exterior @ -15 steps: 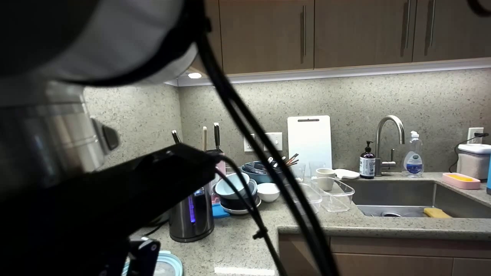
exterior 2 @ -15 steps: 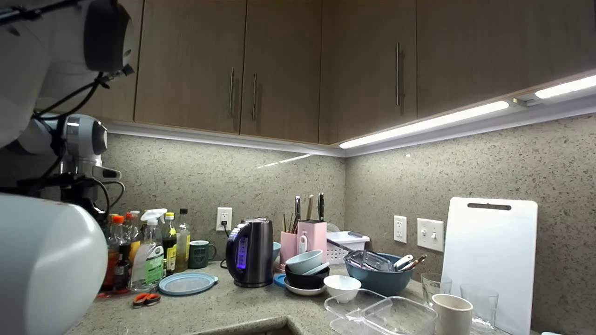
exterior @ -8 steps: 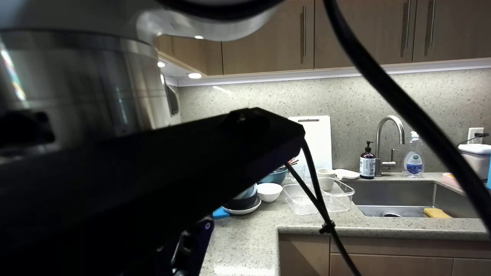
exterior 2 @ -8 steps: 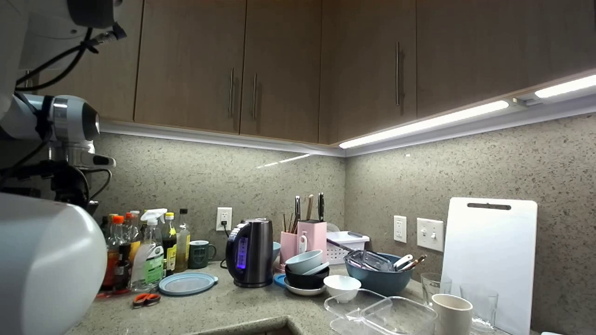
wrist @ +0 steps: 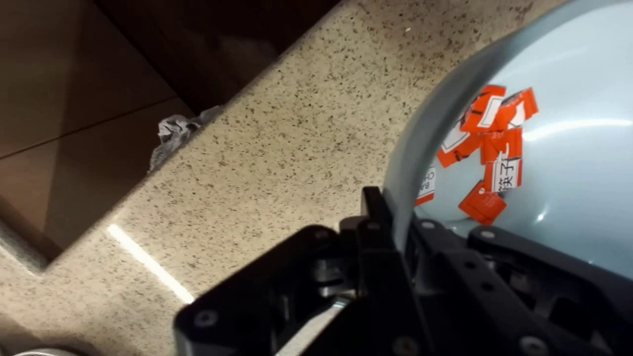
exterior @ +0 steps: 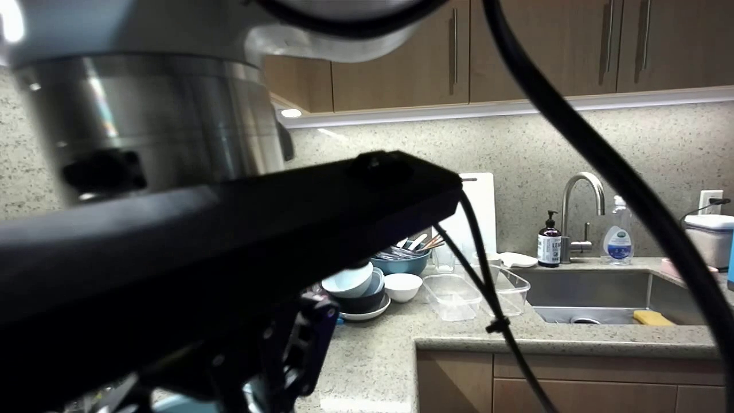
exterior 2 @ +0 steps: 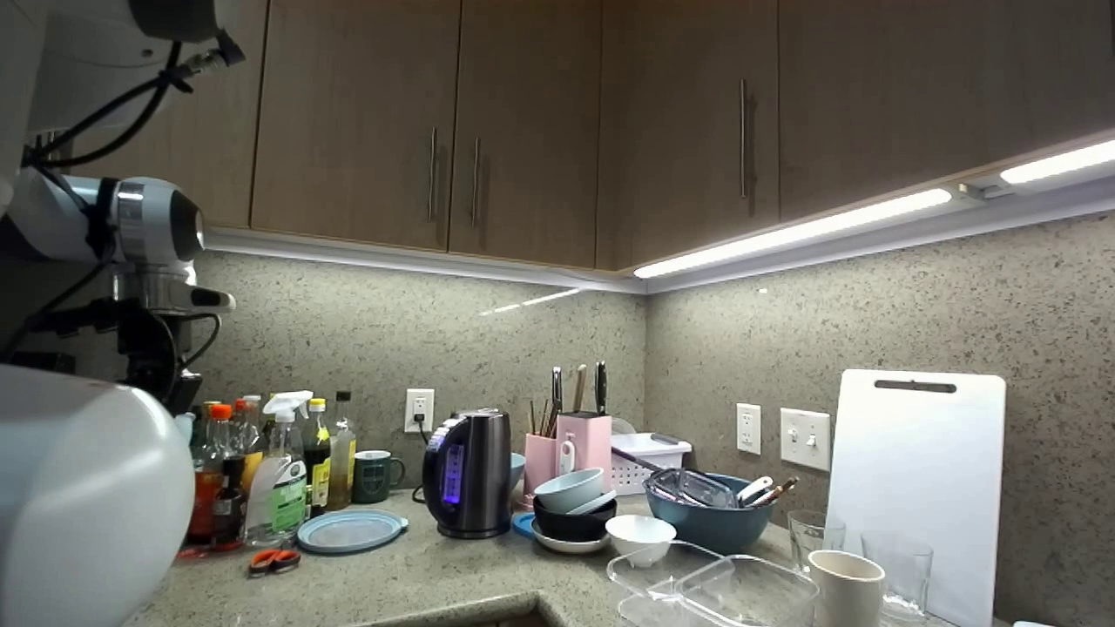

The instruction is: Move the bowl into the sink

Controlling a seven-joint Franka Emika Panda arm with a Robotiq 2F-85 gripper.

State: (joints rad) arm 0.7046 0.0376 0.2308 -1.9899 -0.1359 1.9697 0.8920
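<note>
The large pale blue bowl (wrist: 573,198) is in the wrist view at the right, with several orange-and-white packets inside. My gripper (wrist: 398,212) is shut on its wall, one finger outside and one inside. In an exterior view the gripper's dark fingers (exterior: 246,384) are at the bottom, below the black camera bar, and a pale blue patch near them may be the bowl or the lid. In another exterior view the gripper is mostly behind a white arm link. The steel sink (exterior: 585,289) is at the right, with a yellow sponge (exterior: 652,319) inside.
Stacked bowls (exterior 2: 575,514), a white bowl (exterior 2: 640,535), clear containers (exterior 2: 740,592) and a cup (exterior 2: 845,592) stand on the counter toward the sink. A kettle (exterior 2: 475,475), bottles (exterior 2: 279,488), a lid (exterior 2: 350,529) and scissors (exterior 2: 273,562) are on the other stretch.
The arm and gripper have moved to the right in an exterior view, mostly in the earlier half second. The stacked bowls, partly covered half a second ago, show more beside the camera bar.
</note>
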